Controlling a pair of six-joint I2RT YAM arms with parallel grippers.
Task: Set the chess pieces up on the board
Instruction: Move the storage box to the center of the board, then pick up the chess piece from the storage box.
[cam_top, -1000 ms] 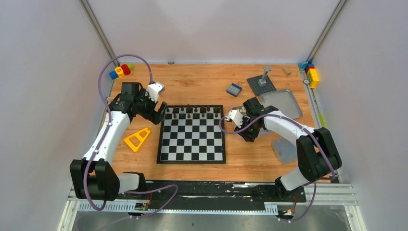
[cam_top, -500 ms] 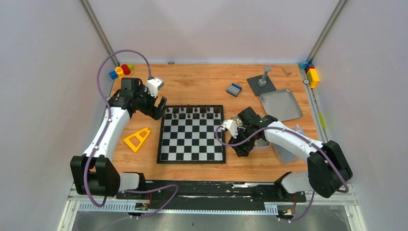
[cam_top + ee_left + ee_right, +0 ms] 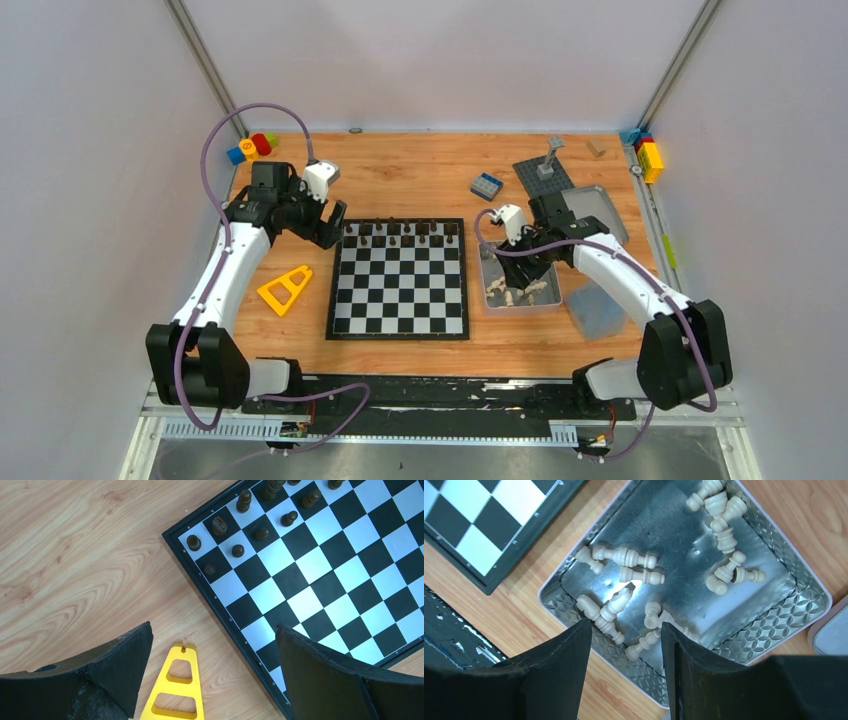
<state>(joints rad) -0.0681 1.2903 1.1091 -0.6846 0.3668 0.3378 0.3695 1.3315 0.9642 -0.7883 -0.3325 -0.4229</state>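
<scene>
Hovering above the tin (image 3: 774, 615), the right claw (image 3: 625, 626) holds its jaws part-way apart with nothing between them. The pale pieces (image 3: 624, 557) lie flat on the tin floor just ahead of its tips, several crossed or touching. The board (image 3: 469, 525) lies ahead and to the left of this claw.

The left claw (image 3: 214, 627) is spread wide and empty. The board's edge runs between its fingers, the dark pieces (image 3: 238, 550) stand in rows ahead, and a yellow frame (image 3: 177, 690) lies by its left finger.

The likely trouble is in the tin. Closing on so tangled a heap may catch two pieces at once, or squeeze a round stem so that it squirts free. A low tip could strike the ribbed wall and shove the tin. A piece taken lying down may well topple when set on its square.
</scene>
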